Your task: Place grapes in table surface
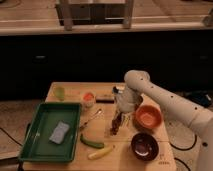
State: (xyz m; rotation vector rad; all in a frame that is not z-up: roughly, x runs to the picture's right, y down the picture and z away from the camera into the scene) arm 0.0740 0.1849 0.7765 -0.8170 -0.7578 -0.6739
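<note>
Green rectangular tray (36, 131): near left, long side running near to far. Holds one pale blue-grey folded cloth or sponge (59, 132), lying flat towards its right half.
Small light green cup (60, 93): far left, upright, beyond the tray.
White cup with orange contents (88, 98): right of the green cup, apart from it.
Dark flat bar (105, 98): just right of the white cup; kind unclear.
Silvery utensil (91, 120): lying slantwise, right of the tray.
Green cucumber (92, 142): near centre.
Yellow elongated item (101, 152): just nearer than the cucumber.
Orange bowl (148, 117): right.
Dark maroon bowl (145, 146): near right, apart from the orange bowl.
</note>
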